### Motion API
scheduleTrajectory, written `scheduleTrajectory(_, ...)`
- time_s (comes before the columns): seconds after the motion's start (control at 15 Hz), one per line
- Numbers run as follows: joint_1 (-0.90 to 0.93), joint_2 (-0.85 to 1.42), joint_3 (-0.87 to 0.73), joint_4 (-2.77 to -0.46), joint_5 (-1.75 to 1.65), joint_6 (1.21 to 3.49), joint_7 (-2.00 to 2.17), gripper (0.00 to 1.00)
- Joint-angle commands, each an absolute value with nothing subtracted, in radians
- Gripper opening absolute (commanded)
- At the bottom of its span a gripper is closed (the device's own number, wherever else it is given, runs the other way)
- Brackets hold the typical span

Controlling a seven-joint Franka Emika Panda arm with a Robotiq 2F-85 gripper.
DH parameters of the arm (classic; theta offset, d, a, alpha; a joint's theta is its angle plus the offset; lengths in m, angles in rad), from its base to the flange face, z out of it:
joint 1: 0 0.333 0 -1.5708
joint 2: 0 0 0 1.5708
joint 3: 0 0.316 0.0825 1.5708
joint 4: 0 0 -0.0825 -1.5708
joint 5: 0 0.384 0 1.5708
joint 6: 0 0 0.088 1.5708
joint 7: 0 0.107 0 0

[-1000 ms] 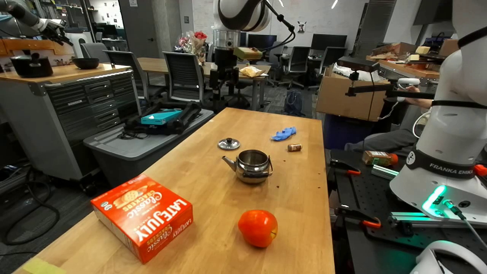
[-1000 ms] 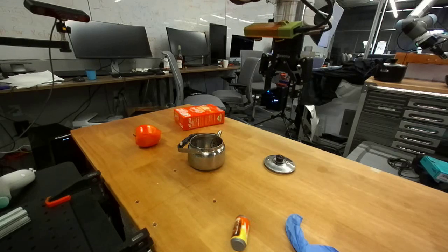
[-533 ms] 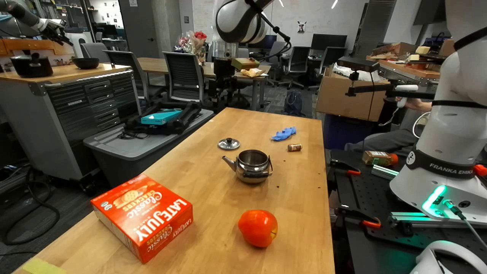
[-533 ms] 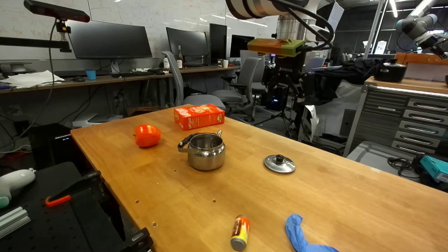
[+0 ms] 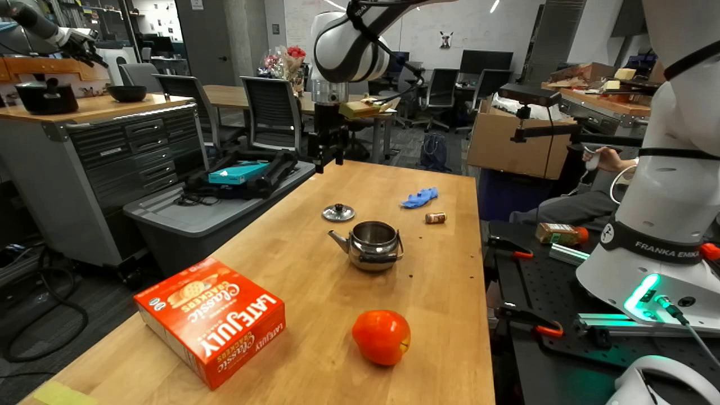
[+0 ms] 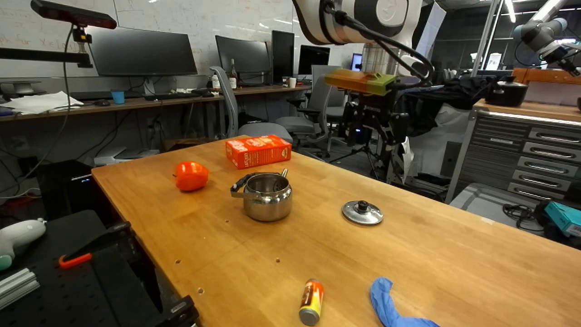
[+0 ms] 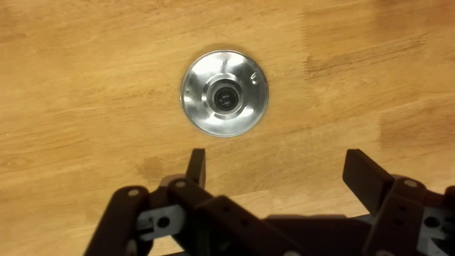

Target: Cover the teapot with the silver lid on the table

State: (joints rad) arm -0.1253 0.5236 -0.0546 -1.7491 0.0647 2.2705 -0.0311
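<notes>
My gripper (image 7: 275, 153) is wide, jaws spread, hangs above bench (image 6: 435, 254). Per wrist cam, lid (image 7: 224, 93) lies flat on bench, knob (image 7: 226, 99) up, ahead of my jaws & off their midline. Both ext views: teapot (image 6: 268, 206) upright, uncovered, near lid w/ gap btwn. Cracker box (image 5: 211, 320) + blue glove (image 5: 419, 198) also on bench.

1. "LATE JULY", "Classic" and "CRACKERS" stand on the orange-red box's (image 5: 209, 315) top.
2. "LATE JULY" and "Classic" repeat, smaller, along its side.
3. "FRANKA EMIKA" runs across the black band (image 5: 652, 246) around the robot base (image 5: 680, 275).
</notes>
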Motion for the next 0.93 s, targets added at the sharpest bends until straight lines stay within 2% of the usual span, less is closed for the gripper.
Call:
scheduleTrajectory(0.0,-0.13,0.584,-0.059,-1.681,0.061,2.268,-0.036,1.0)
scheduleTrajectory(0.87,-0.122,0.689,-0.073,-1.609,0.041,2.223,-0.012,1.0)
